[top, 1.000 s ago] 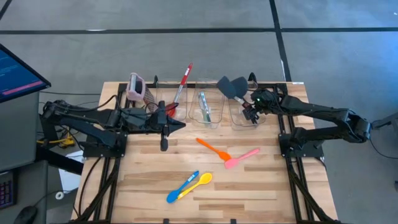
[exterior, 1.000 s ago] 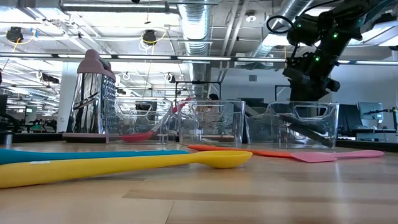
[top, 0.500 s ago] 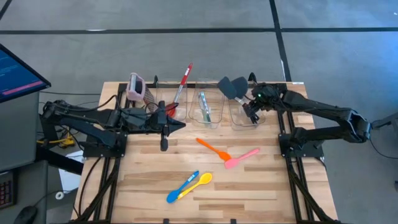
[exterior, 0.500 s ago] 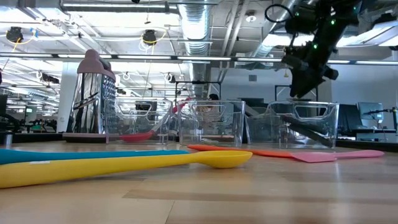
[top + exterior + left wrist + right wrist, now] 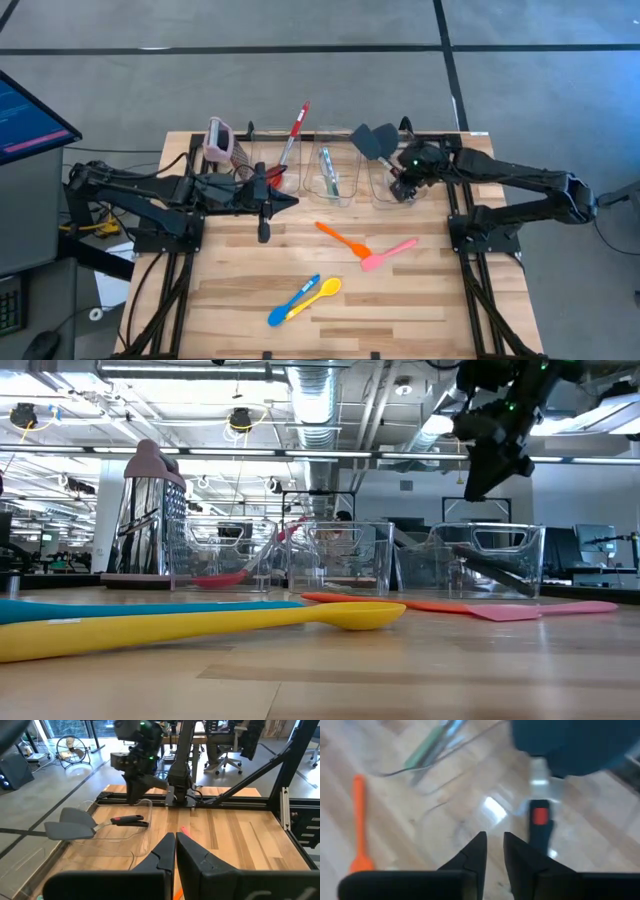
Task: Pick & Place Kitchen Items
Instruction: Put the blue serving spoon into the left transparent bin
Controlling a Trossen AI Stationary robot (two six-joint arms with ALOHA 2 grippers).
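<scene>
Roughly halfway, by the look of your table: three clear plastic bins [image 5: 330, 178] along the far edge each hold something; a red-handled tool [image 5: 292, 135] leans out of the left bin, a clear-teal utensil [image 5: 328, 172] stands in the middle one, and the black spatulas with broad dark heads [image 5: 371, 139] rest in the right bin, handles down inside it. Four pieces are left on the bare wood (all well apart from the bins): a slim orange spatula [image 5: 343, 240] and a pink spatula [image 5: 388, 254] near the middle, touching or nearly so at their heads, and a blue spoon [image 5: 292, 301] and yellow spoon [image 5: 318, 292] lying side by side nearer the front edge. A pink-topped metal grater [image 5: 220, 141] stands at the far left, no part of the job.

Your right gripper [image 5: 404, 186] hangs above the right bin, empty, its fingers [image 5: 472, 855] drawn to a narrow gap with nothing between them; your left gripper [image 5: 264, 228] waits near the left bin, jaws pressed together and holding nothing.

Against the frame a second back, the right gripper has risen clear of the bin in the low view and its jaws have narrowed from wide; the utensils and the left arm have not shifted.
</scene>
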